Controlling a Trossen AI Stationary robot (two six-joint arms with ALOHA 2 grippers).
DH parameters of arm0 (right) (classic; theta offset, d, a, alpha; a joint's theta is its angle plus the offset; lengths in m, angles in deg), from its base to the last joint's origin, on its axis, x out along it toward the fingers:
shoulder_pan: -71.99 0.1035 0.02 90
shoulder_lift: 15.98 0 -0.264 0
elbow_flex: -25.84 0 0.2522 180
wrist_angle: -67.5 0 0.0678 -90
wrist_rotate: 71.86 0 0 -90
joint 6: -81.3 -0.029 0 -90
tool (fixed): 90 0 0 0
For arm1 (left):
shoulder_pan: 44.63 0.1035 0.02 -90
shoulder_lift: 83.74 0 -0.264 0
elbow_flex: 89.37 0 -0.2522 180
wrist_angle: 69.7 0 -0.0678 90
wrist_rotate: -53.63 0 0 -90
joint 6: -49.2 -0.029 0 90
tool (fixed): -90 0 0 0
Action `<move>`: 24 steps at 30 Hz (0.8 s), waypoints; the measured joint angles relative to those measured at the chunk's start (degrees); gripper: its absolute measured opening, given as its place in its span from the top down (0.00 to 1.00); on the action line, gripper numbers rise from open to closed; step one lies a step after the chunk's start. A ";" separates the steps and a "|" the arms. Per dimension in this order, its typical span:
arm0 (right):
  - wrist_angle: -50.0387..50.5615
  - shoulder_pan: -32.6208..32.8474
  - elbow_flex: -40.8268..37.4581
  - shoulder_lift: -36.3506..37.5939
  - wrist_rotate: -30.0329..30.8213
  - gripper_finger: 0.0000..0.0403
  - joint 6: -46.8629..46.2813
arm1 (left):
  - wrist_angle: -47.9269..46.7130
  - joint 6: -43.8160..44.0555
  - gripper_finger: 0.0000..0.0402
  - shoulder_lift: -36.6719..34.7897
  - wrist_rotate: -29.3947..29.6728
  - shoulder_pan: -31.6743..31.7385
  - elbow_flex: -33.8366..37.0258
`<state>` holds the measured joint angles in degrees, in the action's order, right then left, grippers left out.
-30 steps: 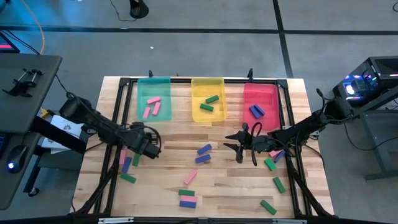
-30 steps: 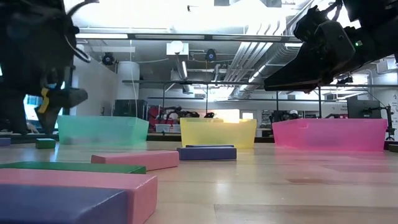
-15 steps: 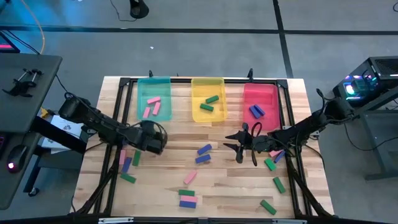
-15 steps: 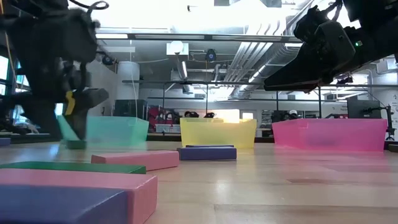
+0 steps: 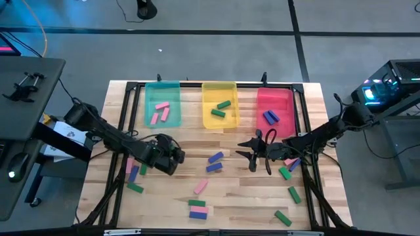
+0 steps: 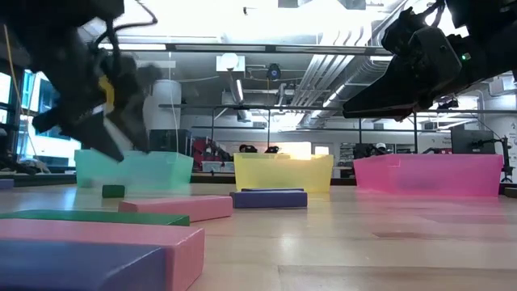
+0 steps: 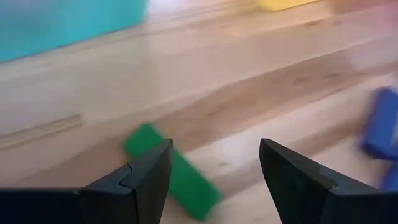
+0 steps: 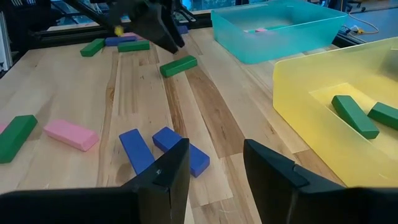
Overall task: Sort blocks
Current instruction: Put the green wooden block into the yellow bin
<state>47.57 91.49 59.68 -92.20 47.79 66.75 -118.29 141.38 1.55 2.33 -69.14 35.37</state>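
My left gripper (image 5: 172,157) is open and hovers left of the table's middle, over a green block (image 7: 177,174) that lies flat on the wood ahead of and between its fingers; the low view shows that block (image 6: 113,191) below the fingers. My right gripper (image 5: 249,154) is open and waits right of the middle, in front of the red tray (image 5: 289,108). Two blue blocks (image 5: 214,162) lie between the grippers and show in the right wrist view as blue blocks (image 8: 161,152). A pink block (image 5: 201,187) lies nearer the near edge.
The teal tray (image 5: 147,105) holds pink blocks, the yellow tray (image 5: 233,108) green ones, the red tray blue ones, all along the far edge. More blocks lie at the left (image 5: 134,169), the near edge (image 5: 198,209) and the right (image 5: 294,194). Bare wood lies in front of the trays.
My left gripper has moved toward the table's right, away from the cluster of blocks on the left, staying low over the wood. In the low view the green block below it lies farther right than before. The right arm has kept still.
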 joint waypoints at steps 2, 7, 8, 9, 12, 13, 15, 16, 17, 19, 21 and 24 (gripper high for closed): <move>0.10 0.00 0.00 0.00 0.00 0.67 0.02 | -0.15 3.29 0.43 2.31 0.39 0.02 0.66; 0.15 0.00 0.00 0.00 0.00 0.67 0.02 | -0.06 8.94 0.43 9.59 2.25 0.17 0.56; 0.17 0.00 0.00 0.00 0.00 0.67 0.02 | -0.29 9.88 0.43 10.91 2.47 0.16 0.21; 0.21 0.00 0.00 0.00 0.00 0.67 0.02 | -0.62 10.52 0.43 12.21 2.77 -0.08 -0.29; 0.15 -0.01 0.00 0.00 0.00 0.67 0.02 | -0.69 9.55 0.43 15.19 1.10 -0.61 -1.95; 0.16 0.00 0.00 0.00 -0.02 0.67 0.02 | -0.96 9.03 0.43 15.51 0.54 -0.70 -2.23; 0.04 0.00 0.04 0.00 0.00 0.67 0.00 | -2.05 8.08 0.45 15.67 -1.32 -0.49 -3.25; 0.04 -0.01 0.04 0.00 0.04 0.67 -0.01 | -2.33 8.09 0.46 15.79 -1.64 -0.48 -3.23; -0.03 -0.02 0.06 0.00 0.04 0.67 0.00 | -2.72 8.14 0.47 15.73 -1.43 -0.48 -3.27; 0.04 -0.01 0.04 0.00 0.11 0.67 0.01 | -3.49 8.20 0.50 15.54 -2.11 -0.39 -3.32; 0.22 -0.02 0.07 0.00 0.13 0.67 -0.24 | -3.83 7.38 0.53 15.57 -2.08 -0.46 -3.31; 0.30 -0.02 0.07 0.00 0.13 0.67 -0.44 | -3.80 5.87 0.61 15.55 -2.46 -0.46 -3.33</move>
<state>47.87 91.48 59.74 -92.20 47.92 66.31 -122.09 147.24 17.10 -0.12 -69.60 32.03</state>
